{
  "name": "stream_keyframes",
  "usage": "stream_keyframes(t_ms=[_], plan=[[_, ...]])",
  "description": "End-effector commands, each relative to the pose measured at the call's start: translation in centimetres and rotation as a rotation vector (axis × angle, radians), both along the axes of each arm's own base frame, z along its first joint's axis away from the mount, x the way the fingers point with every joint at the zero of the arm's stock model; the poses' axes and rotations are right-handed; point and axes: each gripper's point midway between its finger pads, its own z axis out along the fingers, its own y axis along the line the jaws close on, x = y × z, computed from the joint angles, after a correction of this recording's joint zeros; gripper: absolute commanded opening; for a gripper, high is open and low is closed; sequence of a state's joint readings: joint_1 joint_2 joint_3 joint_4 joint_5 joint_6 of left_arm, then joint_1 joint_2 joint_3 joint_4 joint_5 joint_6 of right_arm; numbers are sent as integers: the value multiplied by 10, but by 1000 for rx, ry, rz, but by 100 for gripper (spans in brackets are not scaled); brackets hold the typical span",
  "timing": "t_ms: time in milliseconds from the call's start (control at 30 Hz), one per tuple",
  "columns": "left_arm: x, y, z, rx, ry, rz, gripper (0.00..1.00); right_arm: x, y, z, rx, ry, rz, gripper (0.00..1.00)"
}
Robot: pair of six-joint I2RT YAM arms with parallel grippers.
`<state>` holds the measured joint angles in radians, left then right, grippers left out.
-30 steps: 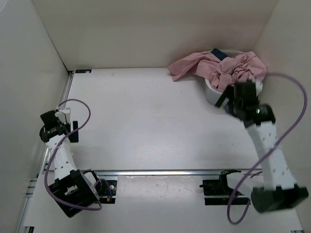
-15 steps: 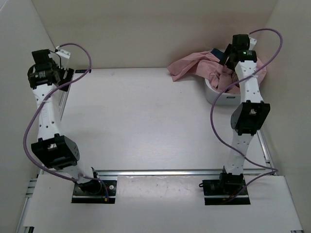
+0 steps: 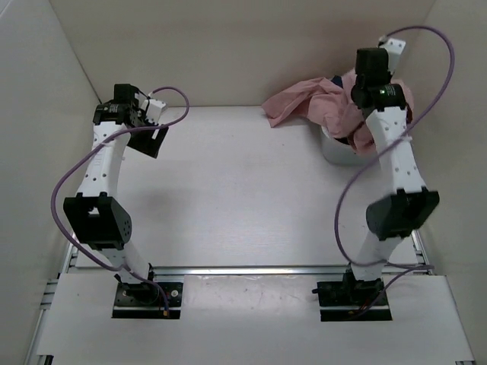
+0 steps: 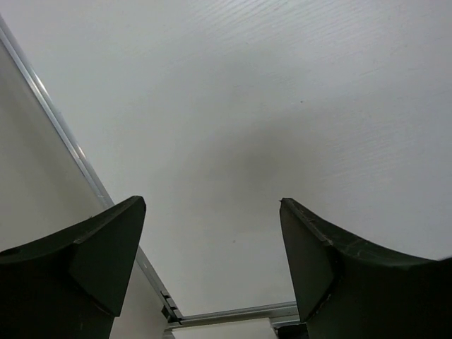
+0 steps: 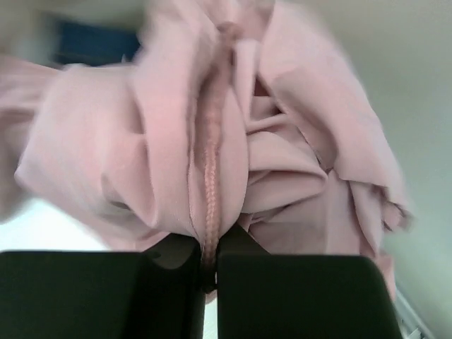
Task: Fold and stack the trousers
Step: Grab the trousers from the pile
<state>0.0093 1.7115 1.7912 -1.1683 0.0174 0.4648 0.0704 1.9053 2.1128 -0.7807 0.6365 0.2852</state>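
Now the right gripper [image 5: 205, 248] pinches the trousers [image 5: 296, 169] far right, the left gripper [image 4: 212, 229] gaping above the table [image 4: 268, 92].

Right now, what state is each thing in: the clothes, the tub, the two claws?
trousers: crumpled, unfolded, draped over the tub's rim
tub: upright, holding clothes
blue garment: mostly hidden by the trousers
left gripper: open, over the table
right gripper: shut on the trousers

No readable text, labels, brands or numbers anywhere
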Motion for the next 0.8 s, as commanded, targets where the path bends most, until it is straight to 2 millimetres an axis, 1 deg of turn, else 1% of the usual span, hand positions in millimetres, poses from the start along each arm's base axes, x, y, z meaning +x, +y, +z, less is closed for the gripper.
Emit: stream_keyframes(t_ms=[0, 33, 67, 100, 133, 167, 200, 233, 267, 300, 333, 367, 433, 467, 500, 533, 567, 600, 633, 667, 700, 733, 767], plan=[[-11, -10, 21, -77, -41, 22, 89, -97, 53, 210, -122, -516, 84, 0], [-12, -12, 25, -86, -54, 16, 89, -113, 68, 227, -120, -568, 126, 0], [-15, -14, 31, -100, -69, 17, 89, -142, 101, 264, -65, -705, 213, 0], [-16, -16, 35, -109, -81, 10, 89, -155, 112, 274, -83, -729, 242, 0], [-17, -17, 35, -114, -81, 19, 89, -168, 139, 287, -24, -786, 322, 0], [-19, -17, 34, -115, -68, 20, 89, -173, 149, 293, 17, -809, 361, 0], [-19, -17, 41, -119, -89, 27, 89, -184, 151, 312, 85, -865, 385, 0], [-21, -17, 46, -119, -91, 27, 89, -180, 173, 313, 177, -878, 468, 0], [-21, -17, 50, -126, -101, 36, 89, -183, 173, 317, 225, -900, 459, 0], [-22, -16, 54, -119, -112, 41, 89, -179, 196, 317, 269, -901, 553, 0], [-23, -14, 61, -109, -134, 46, 89, -170, 216, 307, 355, -886, 583, 0], [-23, -14, 61, -108, -134, 46, 90, -167, 231, 305, 404, -884, 612, 0], [-24, -7, 69, -79, -157, 66, 90, -162, 262, 290, 515, -835, 635, 0], [-24, -6, 72, -71, -166, 71, 91, -147, 277, 261, 512, -747, 601, 0], [-24, -4, 72, -64, -167, 76, 91, -142, 285, 246, 533, -704, 578, 0], [-25, -2, 75, -56, -176, 81, 91, -131, 300, 224, 593, -650, 545, 0], [-26, 0, 72, -45, -166, 89, 91, -129, 310, 197, 596, -571, 533, 0], [-26, 2, 72, -31, -166, 86, 91, -125, 318, 179, 615, -524, 523, 0], [-28, 4, 67, -23, -153, 91, 92, -123, 330, 155, 628, -464, 519, 0], [-30, 8, 60, 2, -130, 91, 92, -121, 339, 120, 651, -383, 486, 0], [-33, 8, 58, 11, -125, 78, 92, -119, 344, 100, 653, -337, 475, 0], [-34, 10, 53, 25, -110, 75, 92, -113, 354, 64, 629, -260, 463, 1], [-36, 11, 49, 37, -94, 57, 92, -109, 357, 48, 606, -225, 456, 9]])
